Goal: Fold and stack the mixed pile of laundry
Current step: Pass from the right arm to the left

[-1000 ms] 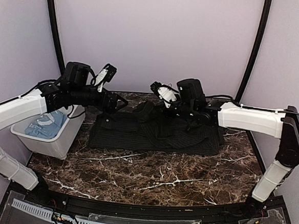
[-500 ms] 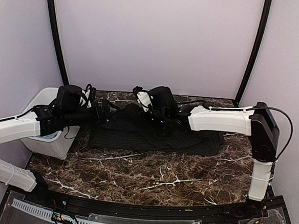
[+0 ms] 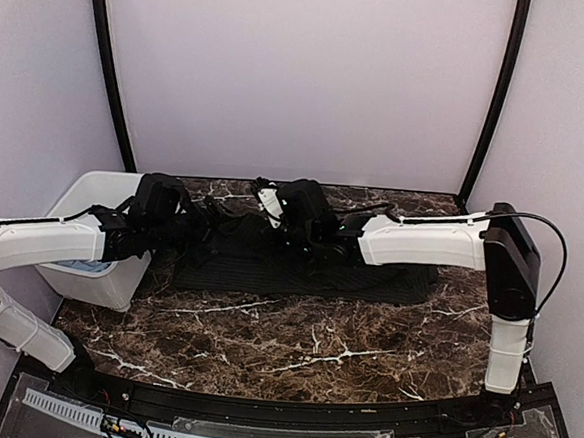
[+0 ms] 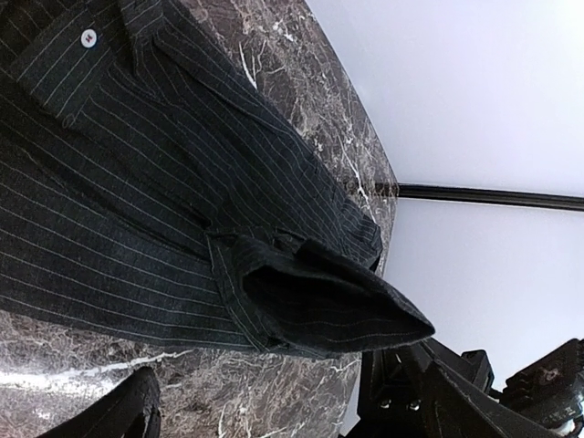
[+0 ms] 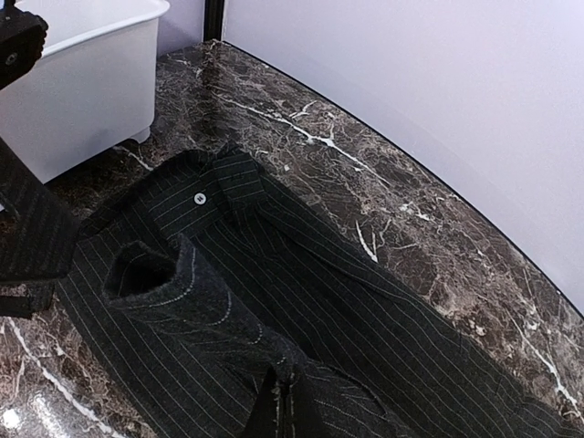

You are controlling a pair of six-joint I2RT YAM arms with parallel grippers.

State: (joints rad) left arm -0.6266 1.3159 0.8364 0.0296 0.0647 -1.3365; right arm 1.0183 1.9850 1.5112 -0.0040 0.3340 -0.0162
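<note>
Black pinstriped shirt (image 5: 365, 310), sleeve (image 5: 187, 292) pinched in right claw (image 5: 276, 412) (left claw (image 3: 216, 236) agape)

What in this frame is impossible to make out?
Right gripper: right wrist view's bottom edge crops it; its hold on the black pinstriped button shirt is unclear.
Left gripper: top view, black against the shirt.
White plastic bin contents: top view, the left arm covers them.
</note>
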